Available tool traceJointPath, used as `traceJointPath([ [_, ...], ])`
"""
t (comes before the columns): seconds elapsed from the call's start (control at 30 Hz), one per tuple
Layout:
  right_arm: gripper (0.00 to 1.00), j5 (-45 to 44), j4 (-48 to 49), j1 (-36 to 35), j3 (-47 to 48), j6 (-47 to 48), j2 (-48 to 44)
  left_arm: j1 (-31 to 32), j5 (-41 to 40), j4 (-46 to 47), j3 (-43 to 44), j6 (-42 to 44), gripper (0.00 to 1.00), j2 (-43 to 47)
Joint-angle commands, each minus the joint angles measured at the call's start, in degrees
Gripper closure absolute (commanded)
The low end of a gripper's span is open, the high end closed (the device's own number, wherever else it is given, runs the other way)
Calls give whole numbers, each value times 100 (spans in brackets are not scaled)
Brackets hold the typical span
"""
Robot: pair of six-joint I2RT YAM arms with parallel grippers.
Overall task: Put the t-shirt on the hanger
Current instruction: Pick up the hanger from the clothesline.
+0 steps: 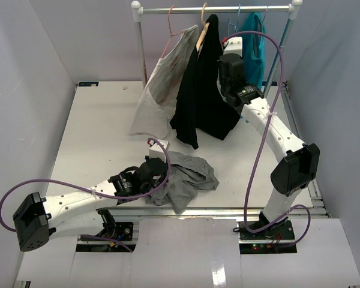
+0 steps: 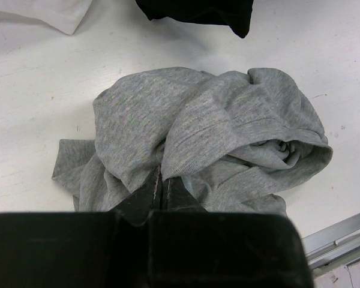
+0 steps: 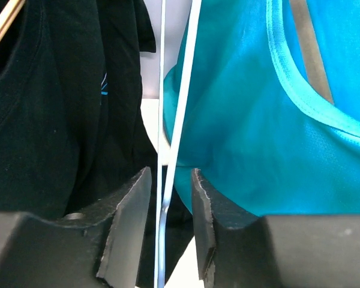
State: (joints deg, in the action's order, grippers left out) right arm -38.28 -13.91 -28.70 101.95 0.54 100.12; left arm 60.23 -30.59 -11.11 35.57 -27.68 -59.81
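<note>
Top external view: the white table [image 1: 96, 132] fills mid-frame, with the black garment [image 1: 201, 96] hanging at upper centre. The t-shirt [image 1: 189, 177] lies crumpled at lower centre, by the table's near edge. The left gripper [image 2: 161, 181] has its jaws closed, pinching a grey fold. The right gripper [image 3: 171, 174], jaws slightly parted, straddles the hanger [image 3: 164, 198] wire without clamping it.

Bright even light, soft shadows; wrist-view foregrounds blurred; floor glare.
</note>
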Motion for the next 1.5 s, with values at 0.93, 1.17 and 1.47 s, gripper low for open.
traceJointPath([
  [0.93, 92, 1283, -831, 33, -823, -170, -2266, 1, 74, -31, 246, -243, 100, -66],
  [1.17, 92, 867, -1170, -703, -2588, -624, -3450, -227, 376, -449, 672, -604, 100, -415],
  [1.47, 92, 506, -2565, -1948, -3778, -2031, -5202, -944, 1718, -195, 907, -681, 100, -845],
])
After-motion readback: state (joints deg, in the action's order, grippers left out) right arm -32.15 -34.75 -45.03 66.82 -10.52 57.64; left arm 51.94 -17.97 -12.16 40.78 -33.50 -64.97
